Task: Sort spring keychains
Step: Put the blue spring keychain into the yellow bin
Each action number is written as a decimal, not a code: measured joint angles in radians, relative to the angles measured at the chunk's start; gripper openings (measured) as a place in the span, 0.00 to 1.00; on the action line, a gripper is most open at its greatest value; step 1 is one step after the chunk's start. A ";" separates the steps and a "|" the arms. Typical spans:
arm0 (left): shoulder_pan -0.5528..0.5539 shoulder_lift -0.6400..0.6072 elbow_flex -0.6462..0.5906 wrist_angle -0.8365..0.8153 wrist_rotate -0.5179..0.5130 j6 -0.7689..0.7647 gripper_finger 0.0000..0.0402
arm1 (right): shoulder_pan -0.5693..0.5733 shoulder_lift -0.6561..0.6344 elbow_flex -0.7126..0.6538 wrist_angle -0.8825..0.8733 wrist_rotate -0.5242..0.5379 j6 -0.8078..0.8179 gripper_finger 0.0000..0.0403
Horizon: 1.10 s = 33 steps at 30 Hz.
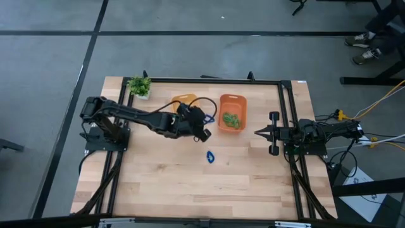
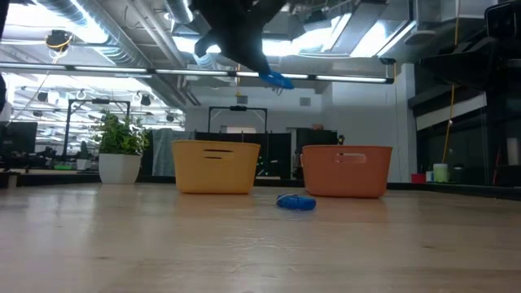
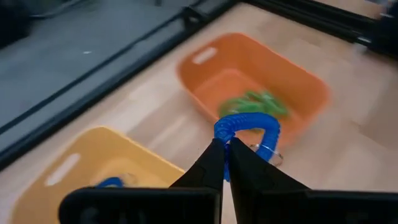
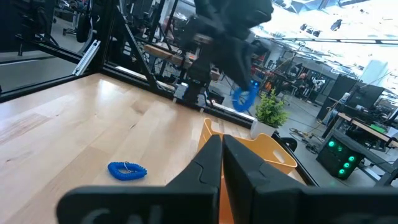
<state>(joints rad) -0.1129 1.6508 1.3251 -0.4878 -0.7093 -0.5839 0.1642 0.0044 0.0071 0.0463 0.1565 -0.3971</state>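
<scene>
Holding a blue spring keychain (image 3: 247, 125) up in the air, my left gripper (image 3: 225, 147) pinches it tight, between the yellow bin (image 1: 184, 101) and the orange bin (image 1: 232, 101). Green keychains (image 1: 232, 119) lie inside the orange bin. Another blue keychain (image 1: 210, 156) lies on the tabletop (image 1: 190, 183) near the orange bin. My right gripper (image 1: 257, 132) waits beside the orange bin, jaws pressed together.

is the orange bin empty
No, green keychains lie inside the orange bin, seen plainly in the left wrist view.
</scene>
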 joint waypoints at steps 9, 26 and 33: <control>0.046 0.000 0.000 -0.110 -0.151 -0.108 0.02 | 0.000 0.000 0.000 0.000 0.000 0.000 0.04; 0.105 0.001 -0.005 -0.328 -0.105 -0.260 0.02 | 0.000 0.000 0.000 0.000 0.000 0.000 0.04; 0.130 0.005 -0.089 -0.317 -0.024 -0.308 0.02 | 0.000 0.000 0.000 0.000 0.000 0.000 0.04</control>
<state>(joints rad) 0.0173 1.6560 1.2361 -0.8043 -0.7337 -0.8917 0.1642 0.0044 0.0073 0.0463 0.1564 -0.3971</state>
